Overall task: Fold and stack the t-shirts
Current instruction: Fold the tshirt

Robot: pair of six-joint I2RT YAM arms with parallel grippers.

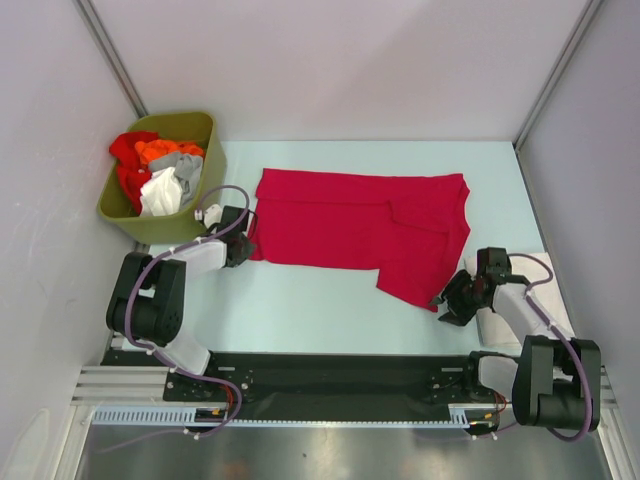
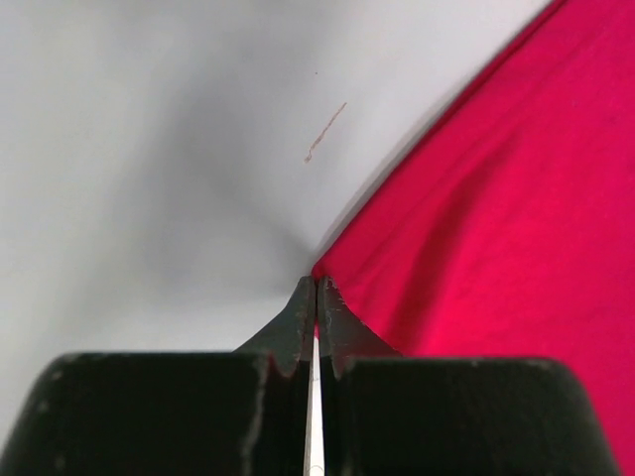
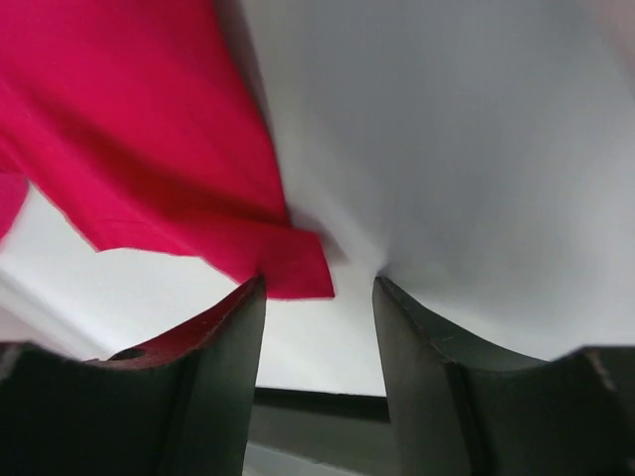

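Crimson t-shirt, just one, lies flat, left pincer clenched on its corner, right pincer released.

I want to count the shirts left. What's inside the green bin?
The green bin holds crumpled red cloth, orange cloth, grey cloth and white cloth. Whatever lies beneath them, and the bin's bottom, is covered.

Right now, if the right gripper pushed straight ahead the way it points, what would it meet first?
Most likely the corner of the crimson-red t-shirt, lying just ahead of the open right gripper, off toward one finger. Depth is unclear from the wrist view.
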